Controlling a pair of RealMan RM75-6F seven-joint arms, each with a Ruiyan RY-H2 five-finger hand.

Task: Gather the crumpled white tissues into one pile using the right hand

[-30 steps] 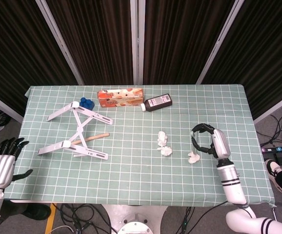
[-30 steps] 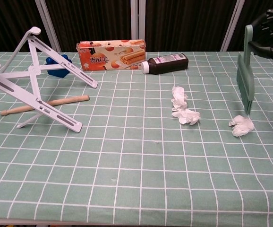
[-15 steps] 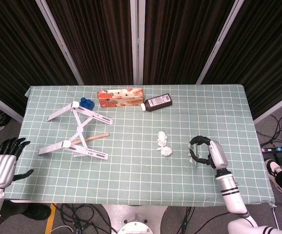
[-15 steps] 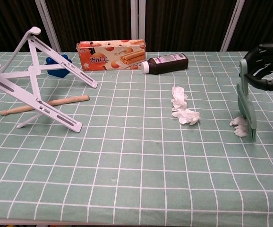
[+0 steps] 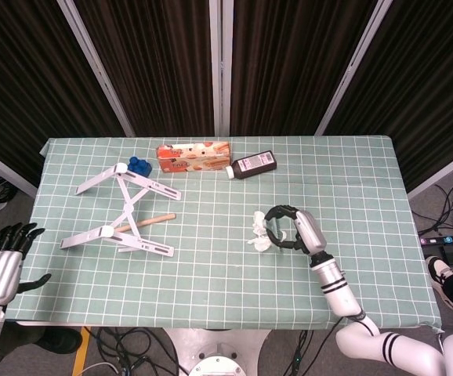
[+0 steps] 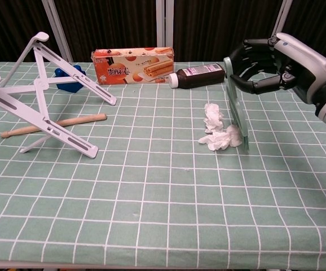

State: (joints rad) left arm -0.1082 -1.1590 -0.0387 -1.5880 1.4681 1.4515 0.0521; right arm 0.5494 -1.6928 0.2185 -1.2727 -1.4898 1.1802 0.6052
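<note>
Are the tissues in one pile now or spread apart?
One pile: the white tissues lie bunched together against the green scraper held by the right hand.

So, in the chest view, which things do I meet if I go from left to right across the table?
White folding stand → wooden stick → blue object → snack box → dark bottle → crumpled white tissues → green scraper → right hand.

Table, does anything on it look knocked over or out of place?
The dark bottle lies on its side by the biscuit box. Nothing has spilled. The right hand holds a green scraper upright against the tissues.
</note>
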